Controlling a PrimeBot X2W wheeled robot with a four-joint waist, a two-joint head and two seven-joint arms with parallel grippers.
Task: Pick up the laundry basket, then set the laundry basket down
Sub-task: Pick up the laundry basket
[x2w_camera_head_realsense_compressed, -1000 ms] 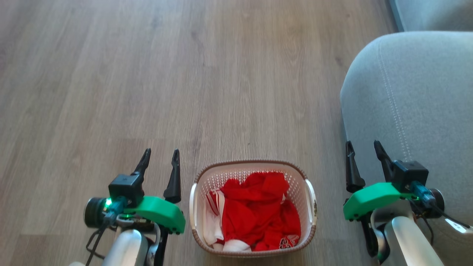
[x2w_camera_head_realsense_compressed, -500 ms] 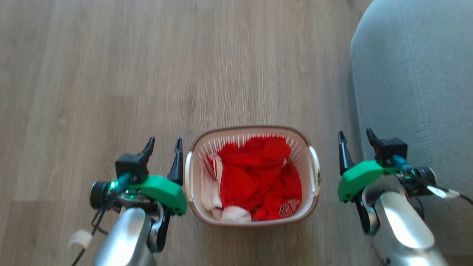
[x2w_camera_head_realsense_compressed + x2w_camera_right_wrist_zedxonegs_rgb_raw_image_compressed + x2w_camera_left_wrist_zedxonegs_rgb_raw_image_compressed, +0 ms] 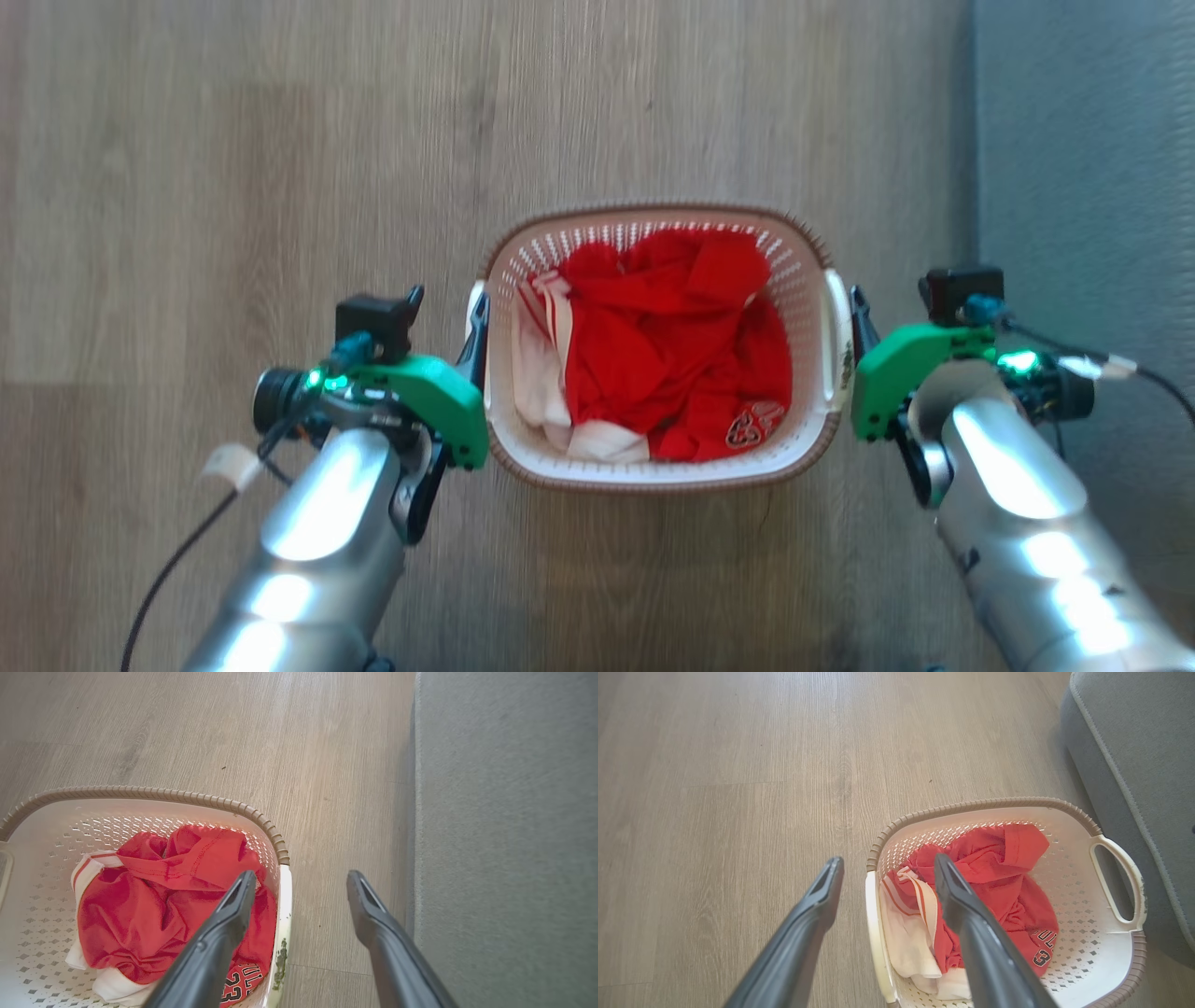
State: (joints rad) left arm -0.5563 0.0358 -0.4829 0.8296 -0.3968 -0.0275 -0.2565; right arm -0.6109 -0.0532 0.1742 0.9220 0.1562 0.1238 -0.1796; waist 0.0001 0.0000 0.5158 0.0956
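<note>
Head view: the laundry basket (image 3: 653, 478) sits on the wood floor (image 3: 233, 187) near a grey sofa (image 3: 1083, 140), with your left gripper (image 3: 448, 301) and right gripper (image 3: 892, 303) at its side handles. Left wrist view: fingers (image 3: 812, 905) wide apart, empty, one over the red clothes (image 3: 994, 868), one over floor. Right wrist view: same spread, holding nothing, rim between.

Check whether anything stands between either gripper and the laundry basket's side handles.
Nothing visible does. The left gripper is open, its fingers either side of the left handle of the laundry basket. The right gripper, also open, straddles the right handle.
</note>
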